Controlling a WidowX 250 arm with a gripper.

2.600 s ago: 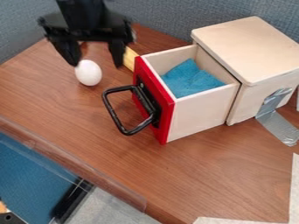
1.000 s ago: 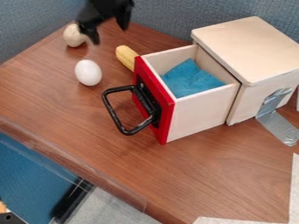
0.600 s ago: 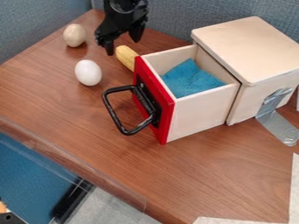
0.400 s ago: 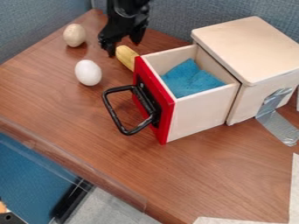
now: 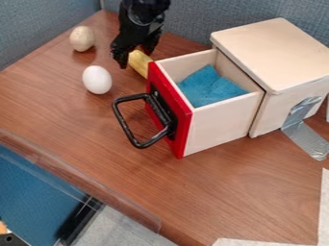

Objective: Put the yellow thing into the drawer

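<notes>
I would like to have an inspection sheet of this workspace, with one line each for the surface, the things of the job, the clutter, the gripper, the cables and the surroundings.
Surface: brown wood-grain table, pale sheet at its lower right.
Job's things: yellow thing on the table, beside the red front of the drawer; drawer pulled out, blue cloth inside.
Clutter: white egg-shaped thing and beige rounded thing, both left of the yellow thing; silver tape from the wooden box to the table.
Gripper: fingers apart, at the yellow thing's far end.
Cables: nothing seen.
Surroundings: blue-grey partitions behind the table.
</notes>
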